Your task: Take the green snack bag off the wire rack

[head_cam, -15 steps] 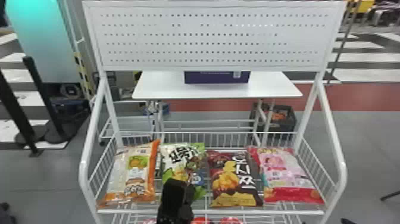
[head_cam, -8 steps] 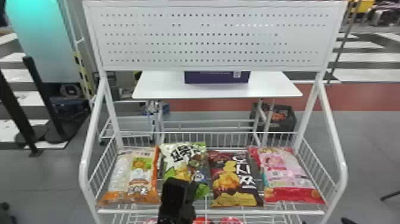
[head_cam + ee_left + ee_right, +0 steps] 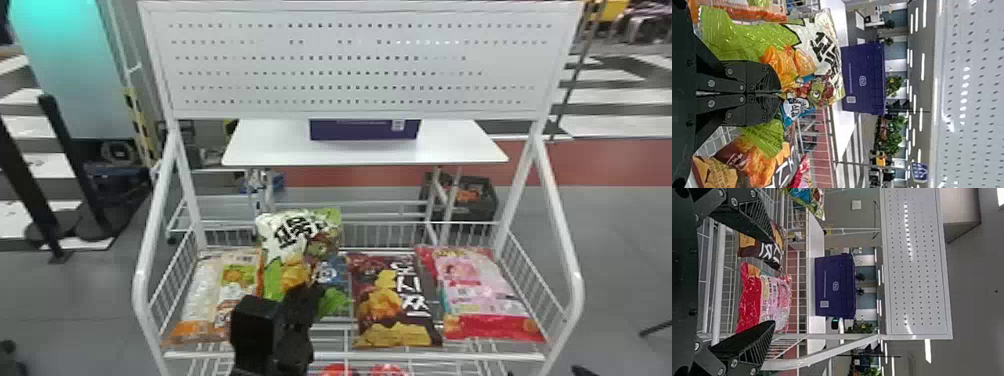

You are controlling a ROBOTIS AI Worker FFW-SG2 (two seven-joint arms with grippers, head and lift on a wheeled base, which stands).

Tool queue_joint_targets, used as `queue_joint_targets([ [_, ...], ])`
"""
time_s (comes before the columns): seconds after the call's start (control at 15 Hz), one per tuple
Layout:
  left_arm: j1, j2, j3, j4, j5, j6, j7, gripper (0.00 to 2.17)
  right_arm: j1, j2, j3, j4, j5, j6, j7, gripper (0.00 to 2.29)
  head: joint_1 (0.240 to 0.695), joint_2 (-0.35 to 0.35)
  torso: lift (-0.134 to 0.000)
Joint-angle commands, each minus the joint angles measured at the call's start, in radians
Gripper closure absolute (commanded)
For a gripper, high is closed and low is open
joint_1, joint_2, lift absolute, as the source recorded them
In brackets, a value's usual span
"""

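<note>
The wire rack (image 3: pixel 350 356) calls for lift first: its front rail could catch the green snack bag (image 3: pixel 302 242), which stands tilted up between the brown bag (image 3: pixel 395 305) and the orange-and-white bag (image 3: pixel 207 295), seemingly part-raised. Best draw it up smoothly, then back, clear of both. The left gripper (image 3: pixel 781 93) has its fingers clamped on the bag's middle; steady, moderate pressure should stop slipping. The right gripper's (image 3: pixel 773 281) fingers stand wide apart.

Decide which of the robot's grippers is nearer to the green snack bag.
Left. The left gripper is closed on the green snack bag; the right gripper is open, over to the robot's right, in front of the pink bag.
</note>
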Motion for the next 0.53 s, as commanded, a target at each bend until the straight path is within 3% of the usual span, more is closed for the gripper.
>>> queue_joint_targets([
  [0.0,0.099,0.042,0.058,-0.1,0.012,-0.041,0.001,1.66,-0.001,0.0,0.002,0.001,-0.001,-0.003,0.0,0.17,0.499,0.0,0.0],
  [0.27,0.291,0.112,0.164,-0.249,0.022,-0.139,0.001,1.66,-0.012,0.0,0.011,0.011,-0.001,-0.003,0.0,0.17,0.499,0.0,0.0],
  [0.47,0.405,0.135,0.208,-0.281,0.022,-0.271,-0.001,1.66,-0.02,-0.002,0.02,0.014,0.001,-0.003,0.0,0.17,0.499,0.0,0.0],
])
